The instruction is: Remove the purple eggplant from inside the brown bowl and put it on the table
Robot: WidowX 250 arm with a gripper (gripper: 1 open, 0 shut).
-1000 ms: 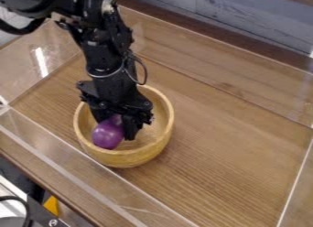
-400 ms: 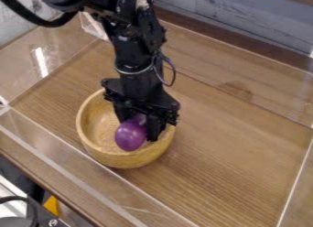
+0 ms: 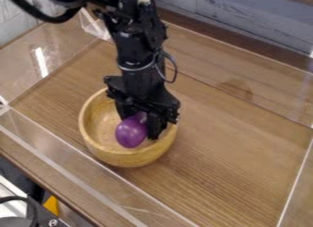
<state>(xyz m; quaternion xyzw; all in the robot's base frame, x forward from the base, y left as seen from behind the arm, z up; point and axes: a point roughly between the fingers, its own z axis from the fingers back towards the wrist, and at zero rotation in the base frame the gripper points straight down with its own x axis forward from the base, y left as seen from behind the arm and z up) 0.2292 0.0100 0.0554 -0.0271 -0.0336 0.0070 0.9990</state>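
Observation:
The purple eggplant [image 3: 130, 132] shows as a glossy purple bulb between the black fingers of my gripper [image 3: 139, 130], which is shut on it and points straight down. It hangs just inside the brown bowl [image 3: 101, 146], over the bowl's middle, near its rim height. The round wooden bowl rests on the table [image 3: 226, 153], left of centre. The eggplant's stem end is hidden behind the fingers.
Low clear acrylic walls [image 3: 73, 199] run along the table's front, left and right sides. A grey tiled backdrop [image 3: 263, 16] stands behind. Bare wood-grain surface lies to the right of the bowl and behind it.
My gripper and the eggplant shifted to the right and slightly up within the bowl. The bowl appears to have slid a little with them.

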